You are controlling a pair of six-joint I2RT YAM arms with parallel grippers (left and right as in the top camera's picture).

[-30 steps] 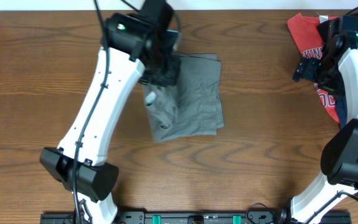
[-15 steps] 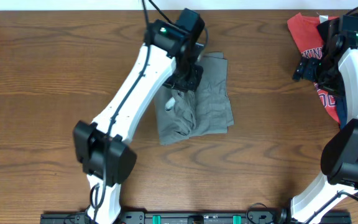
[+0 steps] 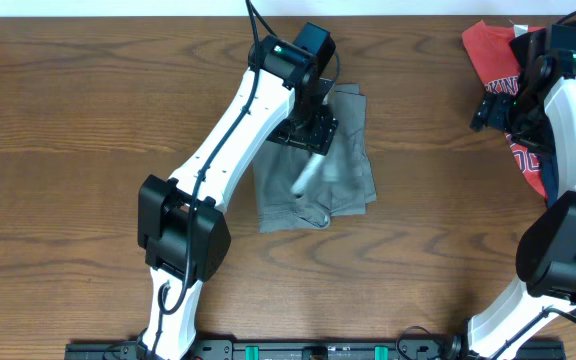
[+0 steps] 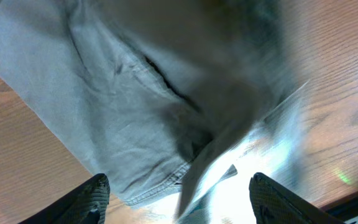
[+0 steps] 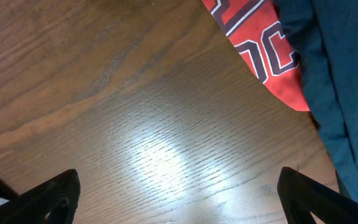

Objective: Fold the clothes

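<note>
Grey-taupe shorts (image 3: 343,165) lie folded near the table's middle. In the left wrist view the shorts (image 4: 104,81) fill most of the frame, with a stitched hem near the bottom. My left gripper (image 3: 309,124) hovers over their upper left part, open (image 4: 182,202). A blurred flap of the cloth (image 4: 229,149) hangs loose between the fingers (image 4: 92,194), gripped by neither. At the far right my right gripper (image 5: 182,196) is open above bare wood beside the red printed T-shirt (image 5: 260,46) and a navy garment (image 5: 344,81). Overhead, that gripper (image 3: 495,105) sits at the pile's left edge.
The pile of red (image 3: 490,50) and dark clothes lies in the table's back right corner, partly under the right arm. The left arm (image 3: 228,165) crosses the table diagonally from its base at the front. Brown wooden tabletop (image 3: 78,130) extends to the left.
My left gripper swung right over the shorts, dragging them slightly right, and has opened, letting go of the cloth, which is falling. The right arm has not moved.
</note>
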